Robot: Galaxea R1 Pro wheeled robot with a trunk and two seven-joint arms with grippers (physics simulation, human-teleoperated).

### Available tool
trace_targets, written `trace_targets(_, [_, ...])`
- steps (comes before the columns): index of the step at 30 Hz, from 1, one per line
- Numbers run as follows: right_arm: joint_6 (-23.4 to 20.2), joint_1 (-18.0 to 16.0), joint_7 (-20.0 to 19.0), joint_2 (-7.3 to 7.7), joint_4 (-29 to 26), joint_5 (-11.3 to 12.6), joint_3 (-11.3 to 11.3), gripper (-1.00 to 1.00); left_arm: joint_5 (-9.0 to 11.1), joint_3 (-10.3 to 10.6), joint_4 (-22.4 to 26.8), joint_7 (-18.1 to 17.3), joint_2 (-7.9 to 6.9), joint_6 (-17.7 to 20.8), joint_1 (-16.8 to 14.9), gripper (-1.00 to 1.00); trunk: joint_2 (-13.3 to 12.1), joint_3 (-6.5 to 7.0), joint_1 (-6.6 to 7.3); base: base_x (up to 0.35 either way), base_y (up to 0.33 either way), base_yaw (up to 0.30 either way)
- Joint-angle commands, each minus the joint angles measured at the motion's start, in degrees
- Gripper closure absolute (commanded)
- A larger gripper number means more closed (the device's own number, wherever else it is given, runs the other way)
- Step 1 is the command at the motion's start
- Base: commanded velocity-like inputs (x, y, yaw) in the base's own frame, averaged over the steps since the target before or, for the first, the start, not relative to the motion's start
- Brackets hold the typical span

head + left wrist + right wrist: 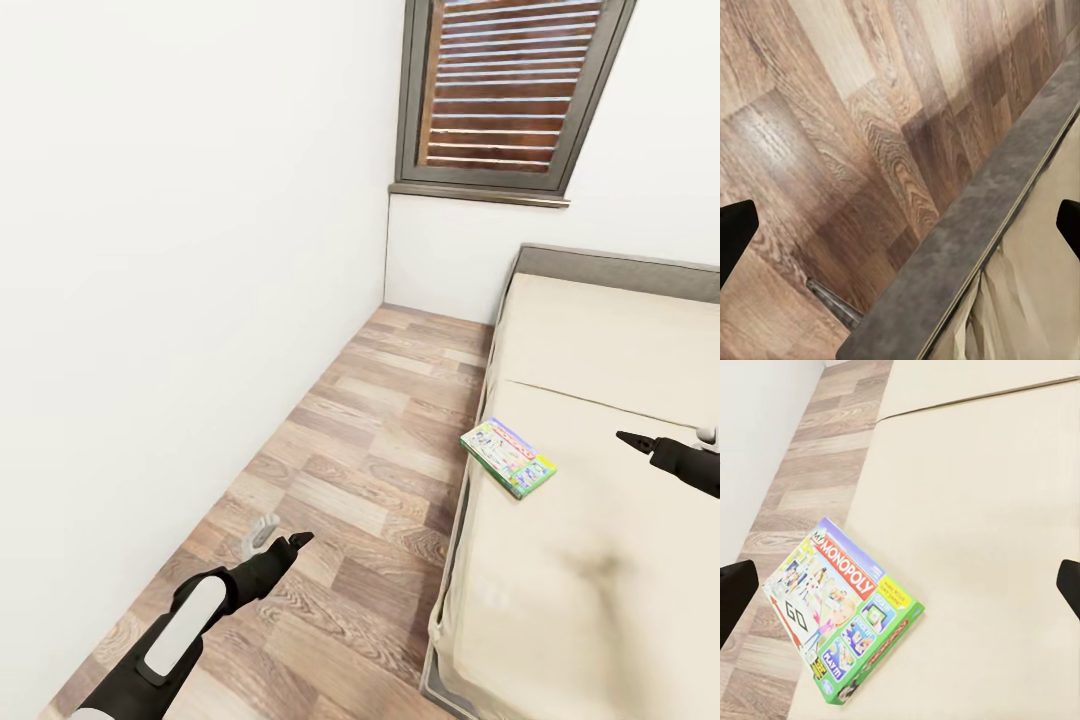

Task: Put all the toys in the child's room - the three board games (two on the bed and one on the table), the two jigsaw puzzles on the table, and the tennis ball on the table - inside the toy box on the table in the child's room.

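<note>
Flat glossy Monopoly box (840,615) — smooth beige bed (620,560).

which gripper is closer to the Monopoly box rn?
Right. The right gripper hovers over the bed, a short way beside the Monopoly box, jaws open. The left gripper is over the wood floor, off the bed, farther away.

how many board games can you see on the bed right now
1: a Monopoly box lies flat at the bed's left edge, a corner overhanging the floor, near the right gripper. Part of the bed is out of frame, so another may be hidden.
</note>
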State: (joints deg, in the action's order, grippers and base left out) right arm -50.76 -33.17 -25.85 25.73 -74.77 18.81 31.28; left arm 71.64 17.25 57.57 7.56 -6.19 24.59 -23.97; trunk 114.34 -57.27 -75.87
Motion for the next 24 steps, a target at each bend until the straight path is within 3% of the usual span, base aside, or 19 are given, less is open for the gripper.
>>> trace_targets(1, [-0.3, -0.1, -0.3, -0.04, 0.0, -0.2, 0.1, -1.0, 0.6, 0.2, 0.1, 0.5, -0.06, 0.0, 0.0, -1.0, 0.0, -0.05, 0.01, 0.0, 0.175, -0.002])
trace_targets(10, [-0.3, -0.1, -0.3, -0.04, 0.0, -0.2, 0.1, -1.0, 0.6, 0.2, 0.1, 0.5, -0.05, 0.0, 0.0, -1.0, 0.0, -0.05, 0.01, 0.0, 0.212, -0.047])
trace_targets(24, [-0.4, -0.1, -0.3, 0.02, 0.0, -0.2, 0.1, -1.0, 0.5, 0.2, 0.1, 0.5, -0.05, 0.0, 0.0, -1.0, 0.0, -0.05, 0.01, 0.0, 0.043, -0.251])
